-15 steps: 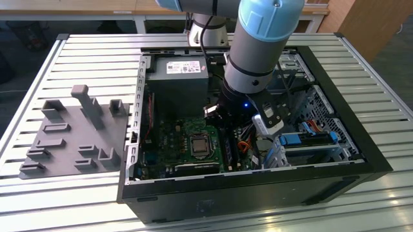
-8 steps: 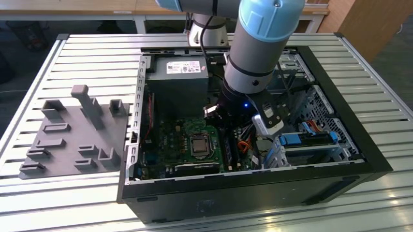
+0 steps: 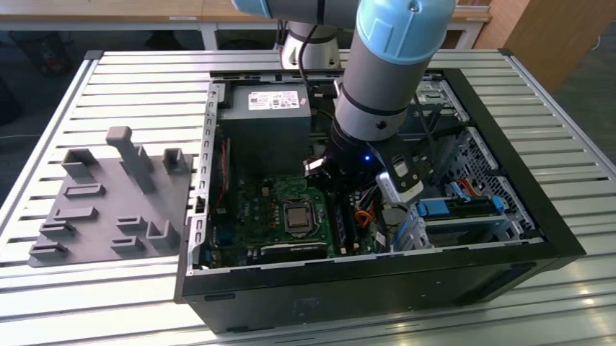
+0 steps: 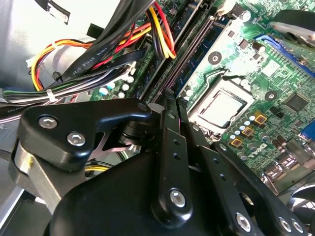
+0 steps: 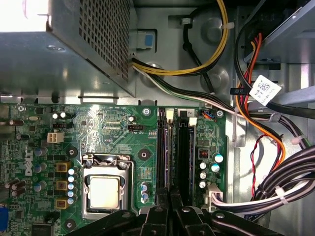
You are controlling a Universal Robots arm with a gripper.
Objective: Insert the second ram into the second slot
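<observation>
One arm (image 3: 385,79) reaching steeply down into open computer case (image 3: 539,216), jaws closed together above motherboard's memory slots (image 5: 173,152), nothing visibly held.

One open computer case (image 3: 539,238) stood on the slatted desk (image 3: 135,79), with one grey fixture block (image 3: 111,209) beside the case. Inside the case were one motherboard (image 5: 113,132), one processor socket (image 5: 106,189), four memory slots (image 5: 172,152) beside that socket, and one power supply (image 3: 265,119). One robot arm (image 3: 390,65) reached into the case.
</observation>
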